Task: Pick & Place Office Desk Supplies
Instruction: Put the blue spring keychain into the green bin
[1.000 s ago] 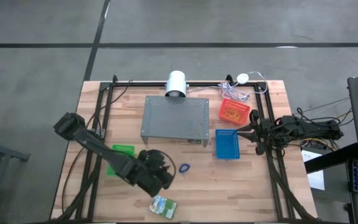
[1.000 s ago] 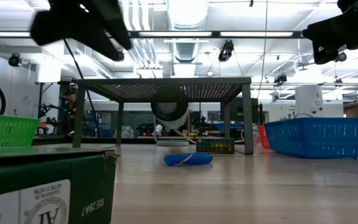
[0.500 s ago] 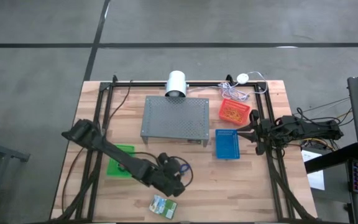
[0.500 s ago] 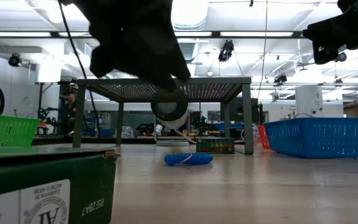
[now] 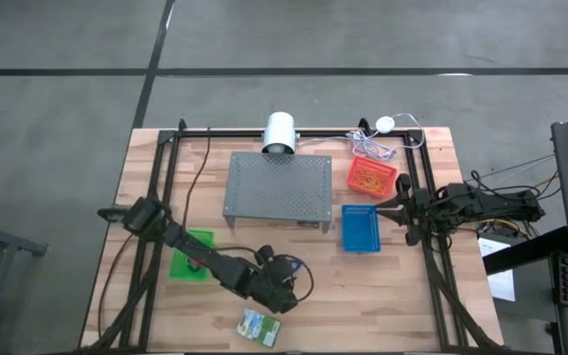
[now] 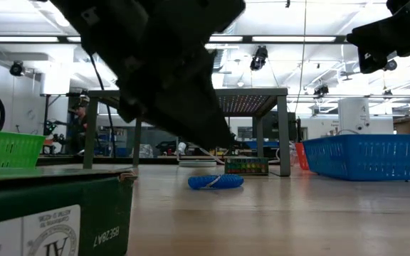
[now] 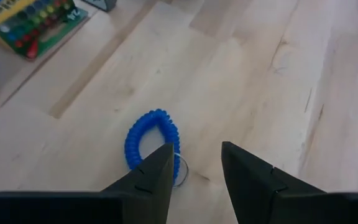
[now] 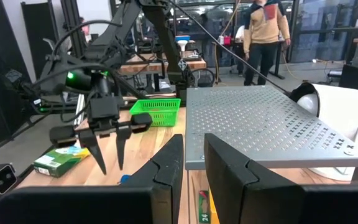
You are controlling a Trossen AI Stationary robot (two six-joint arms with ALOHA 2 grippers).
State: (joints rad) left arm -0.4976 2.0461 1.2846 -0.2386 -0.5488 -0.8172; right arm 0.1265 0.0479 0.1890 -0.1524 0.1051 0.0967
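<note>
Above the front middle of the table, the left gripper hangs with its two dark fingers parted by a moderate gap and holding nothing, its tips poised over one end of the blue coiled band, which lies flat on the bare wood; the high view shows that band largely covered by the gripper head. To do the pick well, the gripper should likely shift slightly so that one side of the loop, not its hollow middle, sits between the fingers, then descend straight until the tips near the wood and close across the coil, since the springy band may roll or slip aside under an off-centre pinch. Outward from the band lie the green printed carton near the table's front edge, the green basket under the left arm, the grey perforated stand at centre, and beyond it the blue basket and the red basket. The right gripper, fingers nearly closed and empty, waits at the right edge beside the blue basket. Compared with the frame one second earlier, the left arm has swung from beside the green basket to directly over the band, and its fingers have widened slightly; the right arm and all objects are unchanged
</note>
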